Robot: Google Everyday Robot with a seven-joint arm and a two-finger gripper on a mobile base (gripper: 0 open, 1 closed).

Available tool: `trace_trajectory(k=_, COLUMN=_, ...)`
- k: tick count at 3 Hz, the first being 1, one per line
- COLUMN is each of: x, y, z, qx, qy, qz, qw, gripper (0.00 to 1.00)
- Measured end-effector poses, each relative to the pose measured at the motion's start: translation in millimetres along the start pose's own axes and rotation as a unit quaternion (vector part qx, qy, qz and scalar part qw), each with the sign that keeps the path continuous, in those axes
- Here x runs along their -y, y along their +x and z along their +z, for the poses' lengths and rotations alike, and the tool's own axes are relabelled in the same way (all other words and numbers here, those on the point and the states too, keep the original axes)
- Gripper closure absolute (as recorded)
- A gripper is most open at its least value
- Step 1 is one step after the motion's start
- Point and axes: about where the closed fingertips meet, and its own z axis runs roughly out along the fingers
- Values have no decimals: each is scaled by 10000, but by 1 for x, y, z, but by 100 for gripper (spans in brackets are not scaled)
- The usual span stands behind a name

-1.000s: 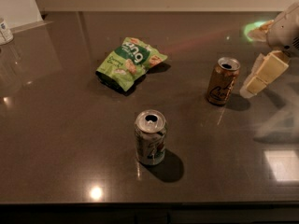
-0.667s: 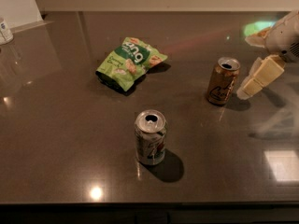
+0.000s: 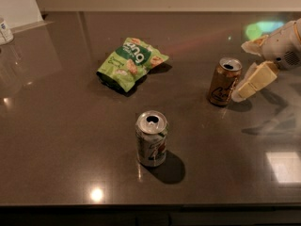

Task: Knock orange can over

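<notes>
The orange can (image 3: pixel 224 82) stands upright on the dark table (image 3: pixel 61 140) at the right, brownish-orange with dark lettering and an open silver top. My gripper (image 3: pixel 241 71) comes in from the right edge, just to the right of the can. It is open and empty. Its lower cream finger (image 3: pixel 256 81) slants down with its tip close against the can's right side. Its upper finger (image 3: pixel 253 42) sits above and behind the can's top.
A white-and-green can (image 3: pixel 151 139) stands upright in the front middle. A green snack bag (image 3: pixel 131 61) lies at the back, left of centre. A small white container (image 3: pixel 4 31) sits at the far left edge. The table's front edge runs along the bottom.
My gripper has moved left toward the orange can, and its lower finger now reaches the can's right side. The can still stands upright. Nothing else has moved.
</notes>
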Motion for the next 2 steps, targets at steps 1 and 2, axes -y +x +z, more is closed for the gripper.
trace_trajectory(k=1, x=0, y=-2, z=11, qx=115, qy=-76, qz=37, qw=9999, gripper=0)
trace_trajectory(k=2, x=0, y=-4, z=19, qx=200, qy=-160, qz=84, qw=9996, gripper=15)
